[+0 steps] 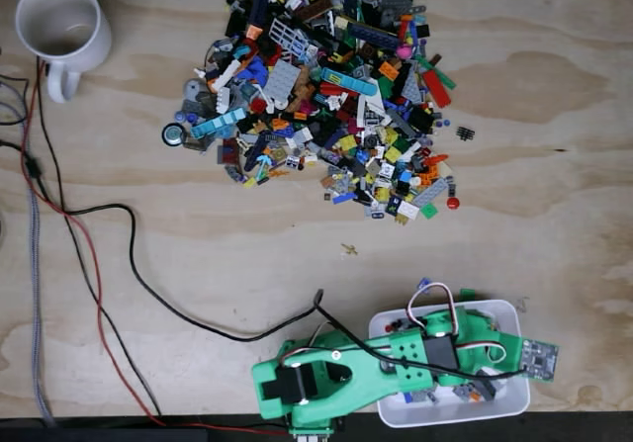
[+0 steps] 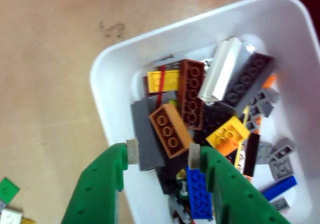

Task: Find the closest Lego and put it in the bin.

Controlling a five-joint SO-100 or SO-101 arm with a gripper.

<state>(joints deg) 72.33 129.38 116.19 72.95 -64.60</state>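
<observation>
The bin [image 1: 445, 414] is a white tub at the table's near right edge, and my green arm [image 1: 396, 363] reaches over it. In the wrist view the bin [image 2: 115, 58] holds several Lego bricks: brown, yellow, white, dark grey, blue. My gripper [image 2: 163, 154] hangs open just above the bin's far side. Its green fingers [image 2: 100, 184] straddle a grey plate [image 2: 145, 139] and an orange-brown brick [image 2: 167, 129] that lie on the heap inside. One finger stands over the bin's rim, the other over the bricks. The big Lego pile [image 1: 326, 86] lies at the table's far middle.
A white handled mug [image 1: 61, 22] stands at the far left. Black and red cables [image 1: 129, 264] run across the left half of the plywood table toward the arm's base. One tiny loose piece [image 1: 348, 250] lies between pile and bin. A green piece [image 2: 7, 189] lies beside the bin.
</observation>
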